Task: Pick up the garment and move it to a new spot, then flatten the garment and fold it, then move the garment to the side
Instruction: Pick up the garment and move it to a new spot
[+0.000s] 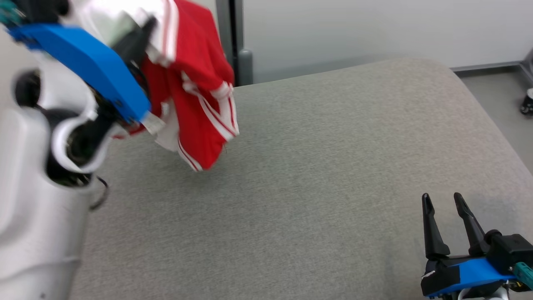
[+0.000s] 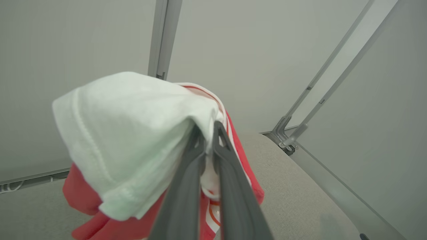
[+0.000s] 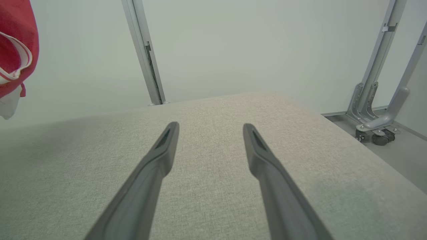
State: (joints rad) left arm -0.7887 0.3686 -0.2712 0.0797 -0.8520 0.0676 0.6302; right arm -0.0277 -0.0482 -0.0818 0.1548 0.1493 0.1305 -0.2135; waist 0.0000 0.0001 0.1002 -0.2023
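Robotics test bay or laboratory rather than a domestic room. A broad bench (image 1: 333, 166) covered in plain grey cloth is enclosed on the far side by bare pale partition panels (image 1: 374, 29) joined by a metal post (image 1: 227, 33). At the far right, braced metal struts (image 3: 377, 83) on a caster (image 3: 380, 137) stand on a smooth grey floor (image 1: 495, 96).

garment (image 1: 200, 83) hangs left over the surface (image 1: 312, 166); right claw (image 1: 442, 196) at right.
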